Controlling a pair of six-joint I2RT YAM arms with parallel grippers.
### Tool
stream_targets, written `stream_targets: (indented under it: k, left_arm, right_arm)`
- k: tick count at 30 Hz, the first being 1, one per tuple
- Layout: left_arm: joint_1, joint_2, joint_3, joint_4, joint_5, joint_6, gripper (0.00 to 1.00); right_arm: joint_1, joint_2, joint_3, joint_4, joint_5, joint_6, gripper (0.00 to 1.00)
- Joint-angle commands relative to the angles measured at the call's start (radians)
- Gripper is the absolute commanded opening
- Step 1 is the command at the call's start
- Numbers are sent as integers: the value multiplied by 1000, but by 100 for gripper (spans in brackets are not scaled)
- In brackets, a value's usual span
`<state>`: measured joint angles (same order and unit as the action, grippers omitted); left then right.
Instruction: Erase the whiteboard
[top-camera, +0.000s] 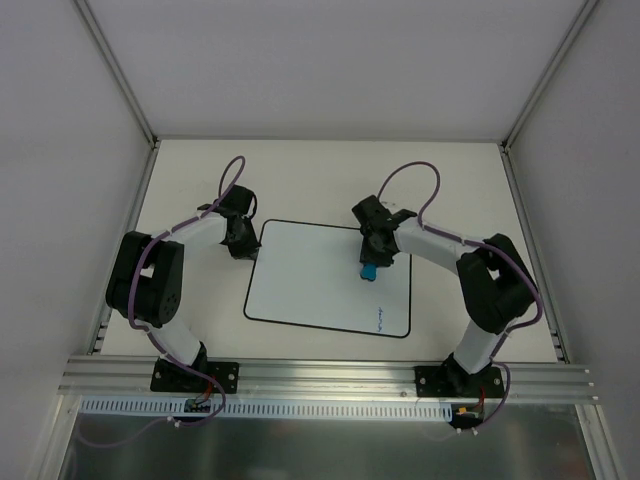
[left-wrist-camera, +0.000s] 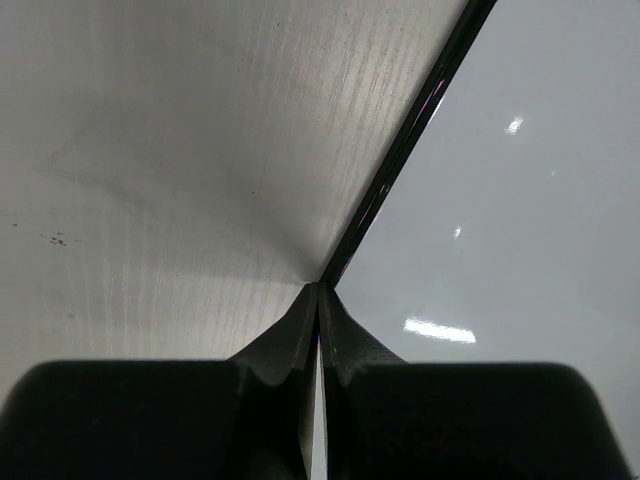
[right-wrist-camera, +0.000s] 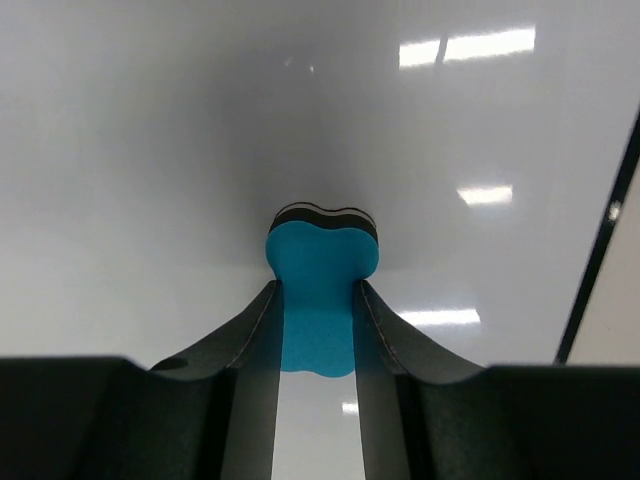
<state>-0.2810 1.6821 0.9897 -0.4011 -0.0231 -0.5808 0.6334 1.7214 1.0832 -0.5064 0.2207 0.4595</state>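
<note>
whiteboard (top-camera: 310, 290) flat mid-table (top-camera: 300, 170), long axis left-right in top view, bare table all round | faint blue marks (top-camera: 382, 320) at its lower-right corner, top view only | left gripper (top-camera: 243, 247) pressed together at left black border | right gripper (top-camera: 368, 262) pinching blue eraser (top-camera: 368, 271) on upper-right board; its dark and white layers show only at the right wrist

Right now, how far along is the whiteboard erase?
Done: most of the whiteboard looks blank white.
In hand: the right gripper is shut on the blue eraser, which appears to rest on the board's right half. The left gripper is shut at the board's left edge.
Left: a small patch of blue writing near the board's near-right corner, not yet wiped.
</note>
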Motion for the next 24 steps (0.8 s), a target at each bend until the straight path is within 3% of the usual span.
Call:
stream_targets:
  k: [1, 5, 10, 16, 24]
  left_arm:
    - [-1, -5, 6, -12, 2, 2, 0]
    - [2, 5, 7, -12, 9, 4, 0]
    - [2, 10, 7, -12, 14, 6, 0]
    - [0, 8, 15, -12, 12, 7, 0]
    - [2, 8, 20, -12, 20, -1, 0]
  right_arm:
    - [8, 131, 87, 55, 12, -22, 0]
    - [0, 216, 231, 23, 11, -70, 0]
    - [-17, 202, 268, 2, 2, -119, 0]
    - [-12, 44, 135, -93, 26, -136, 0]
    - [26, -212, -181, -100, 22, 42, 0]
